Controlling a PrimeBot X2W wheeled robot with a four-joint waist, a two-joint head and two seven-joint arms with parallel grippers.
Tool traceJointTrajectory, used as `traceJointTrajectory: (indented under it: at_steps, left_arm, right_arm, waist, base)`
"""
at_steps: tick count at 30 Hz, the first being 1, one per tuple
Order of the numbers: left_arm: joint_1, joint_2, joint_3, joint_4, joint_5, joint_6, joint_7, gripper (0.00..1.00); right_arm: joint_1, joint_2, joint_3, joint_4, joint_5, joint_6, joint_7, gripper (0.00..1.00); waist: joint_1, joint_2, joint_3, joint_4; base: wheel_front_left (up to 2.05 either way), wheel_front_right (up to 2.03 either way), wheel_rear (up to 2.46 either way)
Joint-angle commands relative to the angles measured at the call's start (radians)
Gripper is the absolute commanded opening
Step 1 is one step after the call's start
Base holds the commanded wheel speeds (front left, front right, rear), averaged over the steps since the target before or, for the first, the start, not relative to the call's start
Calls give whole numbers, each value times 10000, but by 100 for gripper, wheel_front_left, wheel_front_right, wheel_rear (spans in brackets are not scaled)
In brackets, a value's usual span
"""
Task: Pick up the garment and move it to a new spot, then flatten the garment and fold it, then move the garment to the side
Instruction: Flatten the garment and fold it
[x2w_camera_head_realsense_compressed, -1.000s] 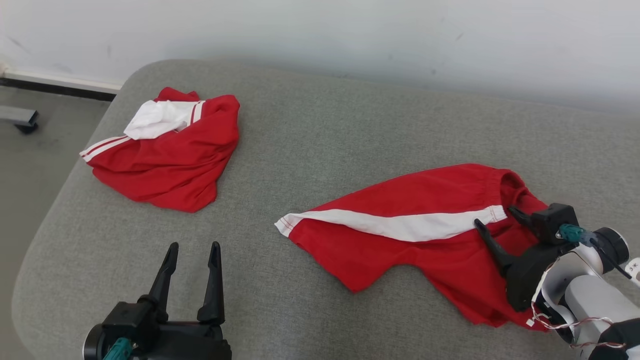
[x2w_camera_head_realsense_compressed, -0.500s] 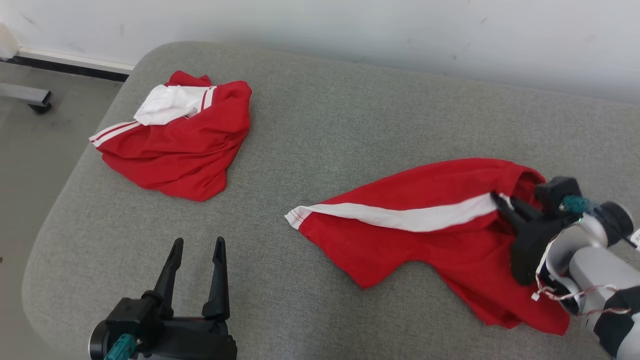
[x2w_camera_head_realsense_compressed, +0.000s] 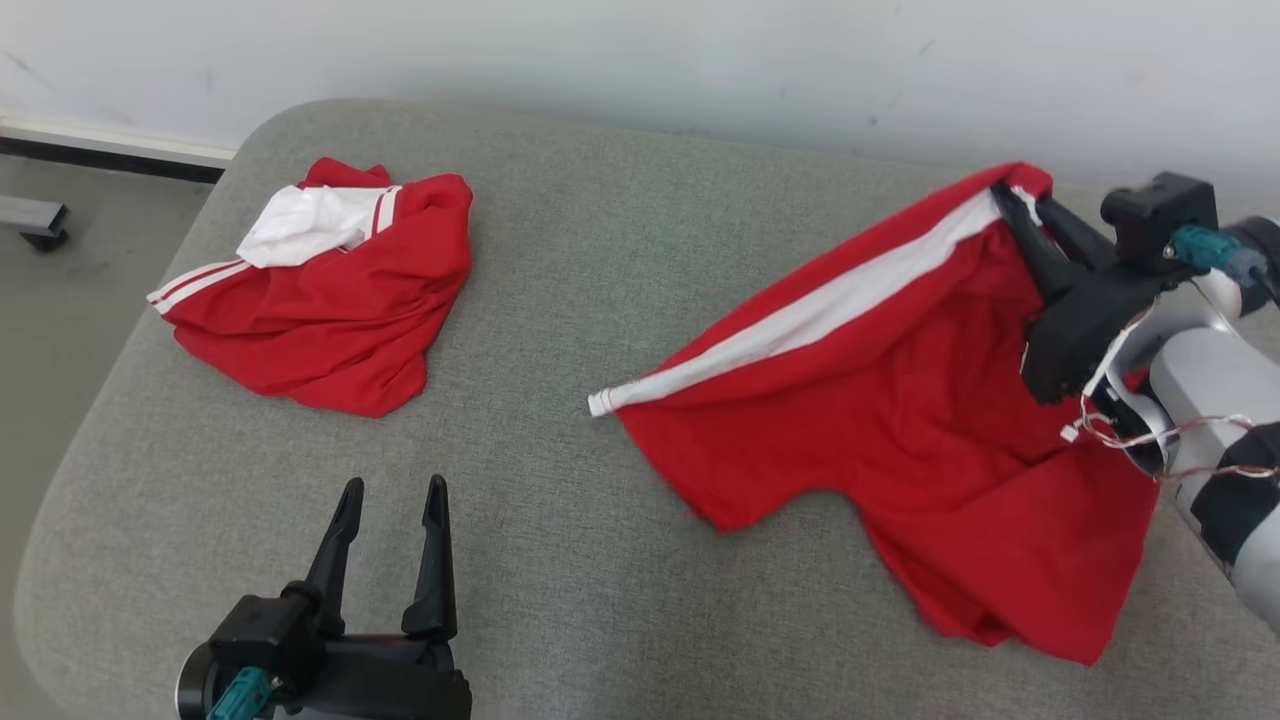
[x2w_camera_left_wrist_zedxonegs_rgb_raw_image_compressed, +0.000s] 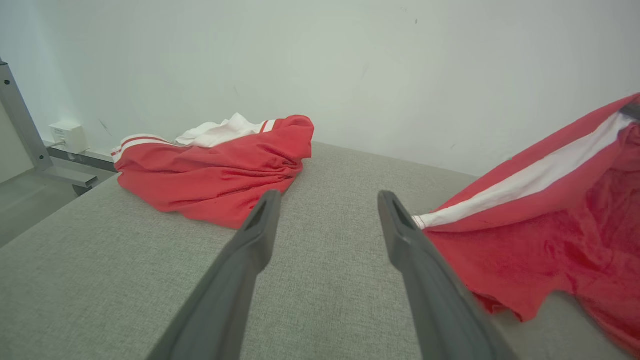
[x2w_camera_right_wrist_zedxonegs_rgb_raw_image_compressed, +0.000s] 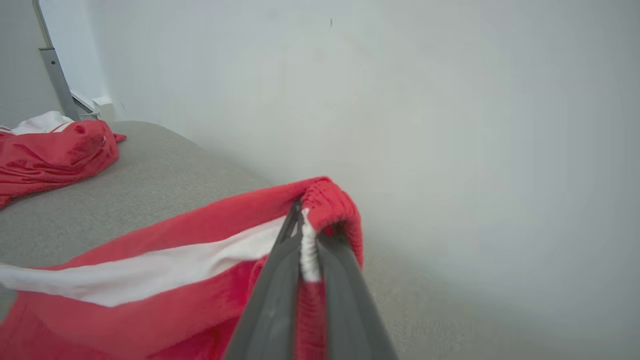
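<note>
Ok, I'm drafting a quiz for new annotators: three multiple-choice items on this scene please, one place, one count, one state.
1. Where on the grey cushion does the crumpled garment lie? A) left end B) middle C) right end
2. How many red garments are there? A) one B) two C) three
3. The right gripper is: A) open B) shut on the shorts C) shut on nothing
Answers: 1 A, it sits far left in the head view. 2 B, the crumpled one plus the shorts. 3 B, its fingers clamp the fabric.
</note>
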Motion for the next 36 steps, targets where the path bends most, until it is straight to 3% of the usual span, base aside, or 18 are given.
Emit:
traceJointTrajectory:
  at_steps: [1, 7, 13, 25, 36]
  left_arm:
    - [-39, 4, 45, 17, -34, 10, -9, 100]
    - [171, 4, 184, 54, 31, -41, -9, 100]
    - [454, 4, 399, 47, 139, -128, -8, 100]
    - [772, 4, 580, -21, 247, -217, -8, 100]
    - [544, 7, 493, 24, 265, -276, -8, 100]
  right_arm:
    - [-236, 60, 17, 14, 111, -22, -142, 0]
    - [-393, 242, 216, -190, 69, -22, -392, 0]
    - [572, 254, 164, -1456, -166, -22, -462, 0]
    - [5763, -370, -2099, -5336, -1014, -22, -447, 0]
    - [9134, -209, -3769, -6005, -1133, -22, -446, 0]
  waist:
    - [0, -1, -83, -80]
    - [0, -1, -339, -303]
    - [0, -1, -715, -777]
    - [0, -1, -978, -1866]
    - [0, -1, -799, -2328]
  base:
    - [0, 0, 0]
    - [0, 0, 0]
    - [0, 0, 0]
    - [0, 0, 0]
    - [0, 0, 0]
